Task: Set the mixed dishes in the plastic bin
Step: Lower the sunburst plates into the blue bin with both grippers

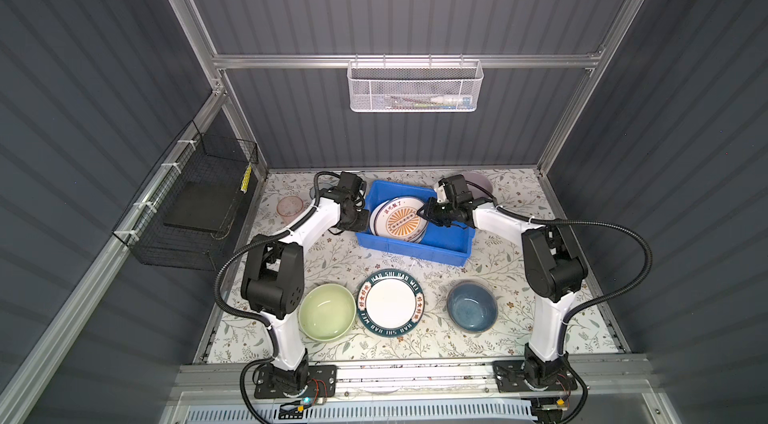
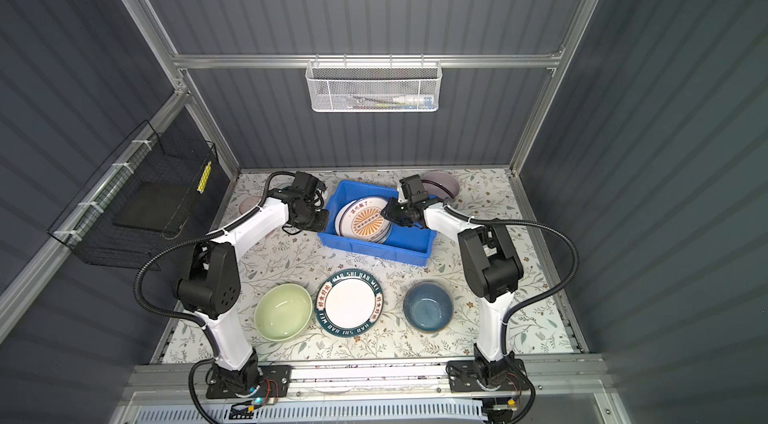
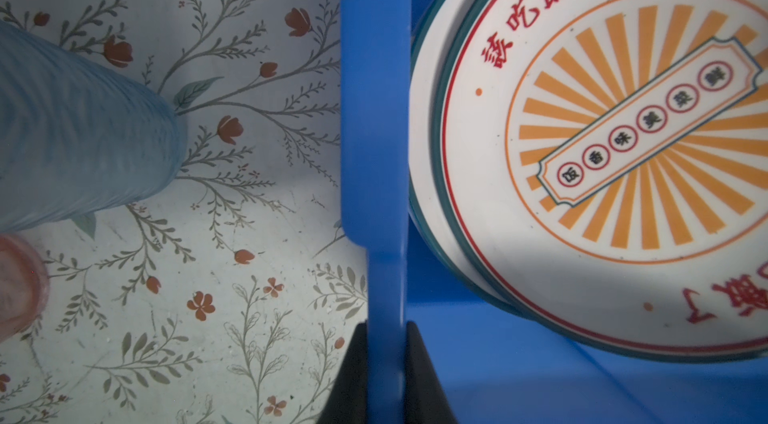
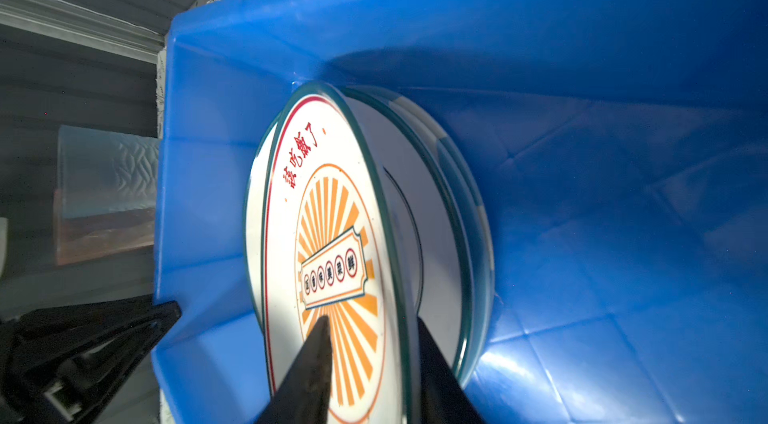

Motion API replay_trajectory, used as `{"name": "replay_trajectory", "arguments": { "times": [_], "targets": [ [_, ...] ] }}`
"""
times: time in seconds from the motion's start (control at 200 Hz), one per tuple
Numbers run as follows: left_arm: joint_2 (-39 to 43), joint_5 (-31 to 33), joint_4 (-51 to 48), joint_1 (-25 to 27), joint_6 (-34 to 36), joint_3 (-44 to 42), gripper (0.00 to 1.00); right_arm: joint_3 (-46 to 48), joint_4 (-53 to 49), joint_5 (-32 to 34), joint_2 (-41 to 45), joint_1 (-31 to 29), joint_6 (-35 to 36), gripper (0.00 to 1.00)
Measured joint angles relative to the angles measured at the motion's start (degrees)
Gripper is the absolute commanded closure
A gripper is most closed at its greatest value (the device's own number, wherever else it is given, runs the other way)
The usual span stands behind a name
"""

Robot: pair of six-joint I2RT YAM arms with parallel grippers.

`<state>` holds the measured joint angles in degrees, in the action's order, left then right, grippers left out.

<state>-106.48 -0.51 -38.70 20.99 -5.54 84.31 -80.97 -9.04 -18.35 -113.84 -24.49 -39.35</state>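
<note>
A: Which colours are shown for the bin (image 1: 415, 253) and the top plate (image 1: 401, 221)?
B: Bright blue; white, printed with orange rays, red characters.
A: Elsewhere?
B: A green bowl (image 1: 327, 311), a blue bowl (image 1: 472, 306), a teal-rimmed lettered plate (image 1: 390, 303); the surface (image 1: 457, 343) is patterned with sprigs.

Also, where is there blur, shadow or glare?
Left wrist view: blue tumbler blurred, shadow across part of the sunburst plate. Right wrist view: right gripper out of focus, glare on the blue bin floor. In both top views: sharp, sheen in the green bowl.
</note>
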Motion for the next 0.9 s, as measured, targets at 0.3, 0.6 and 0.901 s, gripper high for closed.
{"name": "replay_trajectory", "arguments": {
  "times": [0.3, 0.6, 0.901],
  "targets": [
    [0.35, -0.44, 0.63, -0.11, -0.04, -0.59, 0.92, -3.72, -5.97, 4.39, -2.14, -1.42, 2.58, 0.56],
    [0.5, -0.85, 0.09, -0.11, -0.24, -0.59, 0.91, -5.38, -9.79, 7.78, -2.49, -2.69, 3.96, 0.5],
    [0.85, -1.25, -1.27, -0.11, -0.66, -0.61, 0.91, -7.23, -12.52, 9.97, -3.54, -3.52, 5.07, 0.45]
  ]
}}
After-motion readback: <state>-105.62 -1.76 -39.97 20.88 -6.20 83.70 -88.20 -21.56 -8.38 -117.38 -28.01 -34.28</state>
